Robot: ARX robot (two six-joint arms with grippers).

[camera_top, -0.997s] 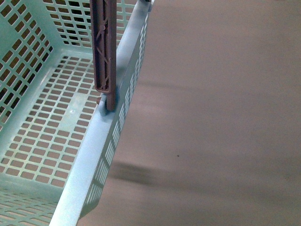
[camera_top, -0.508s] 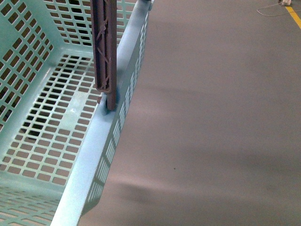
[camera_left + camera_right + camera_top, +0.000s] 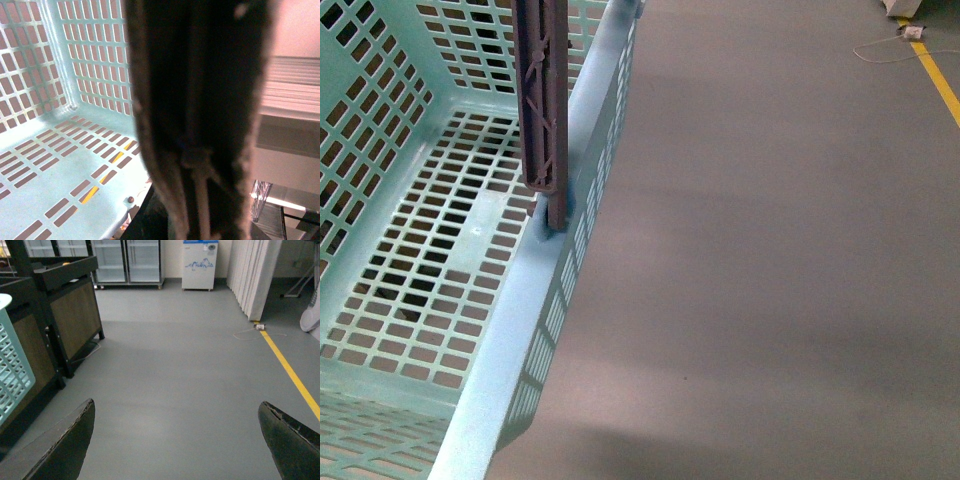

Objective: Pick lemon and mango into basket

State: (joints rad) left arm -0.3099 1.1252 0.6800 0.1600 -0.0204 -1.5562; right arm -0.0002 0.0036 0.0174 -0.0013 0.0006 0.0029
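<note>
The basket (image 3: pixel 520 330) holds the same spot in the front view as a second ago, its brown handle (image 3: pixel 542 100) upright at the near rim. The grey floor (image 3: pixel 770 250) beside it has slid past: a yellow line (image 3: pixel 940 80) and a loose cable (image 3: pixel 885 45) now show at the far right, where there was only bare floor before. I judge that robot and basket are travelling together rather than picking.

The slotted floor of the basket, as far as it shows, carries no fruit, and neither lemon nor mango appears in any view, so both picks are yet to be done.

In the left wrist view the handle (image 3: pixel 200 100) with its pale zip tie (image 3: pixel 197 160) fills the middle and hides the left gripper's fingers, so I cannot tell whether they clasp it. The right gripper (image 3: pixel 175 405) hangs wide and empty over the floor, beside a dark display stand (image 3: pixel 65 305), with glass-door fridges (image 3: pixel 125 260) at the far wall.
</note>
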